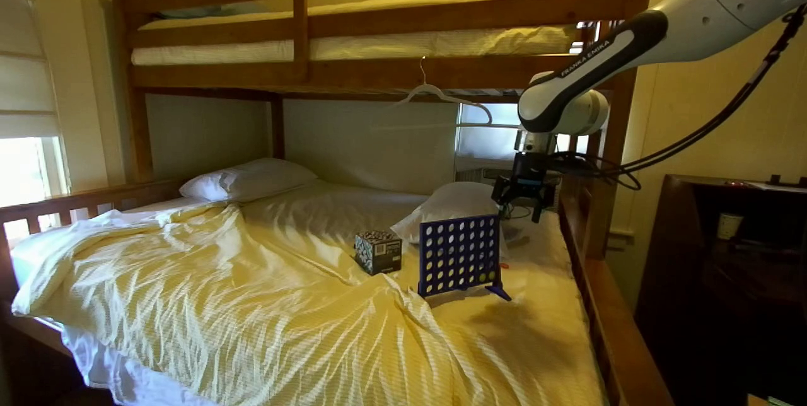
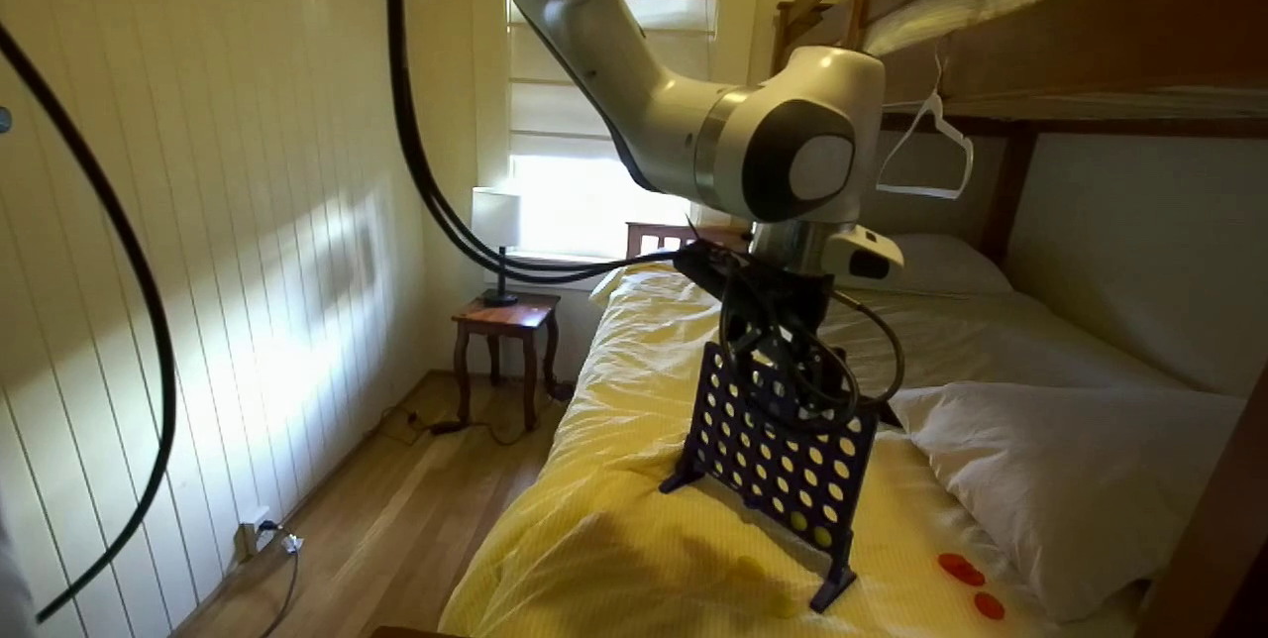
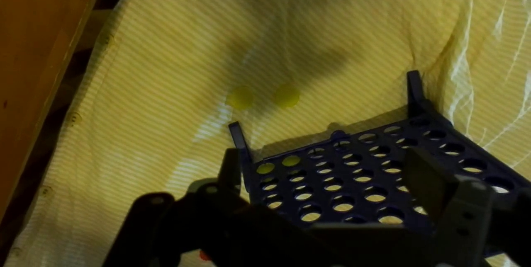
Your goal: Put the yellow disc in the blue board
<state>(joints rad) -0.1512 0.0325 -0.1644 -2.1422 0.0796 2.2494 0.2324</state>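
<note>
Lower than the hand point(image 3: 323, 167), two yellow discs point(image 3: 287, 95) lie on bedding point(image 3: 166, 113); fingers point(image 3: 427, 184) stand apart.

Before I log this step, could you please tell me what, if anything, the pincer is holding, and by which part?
Nothing: in the wrist view the pincer stands open, fingers wide apart, with the blue board showing beyond the gap.

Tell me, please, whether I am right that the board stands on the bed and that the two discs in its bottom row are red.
Not quite: the two discs in the bottom row are yellow, not red, as the wrist view shows. The board does stand on the bed.
</note>
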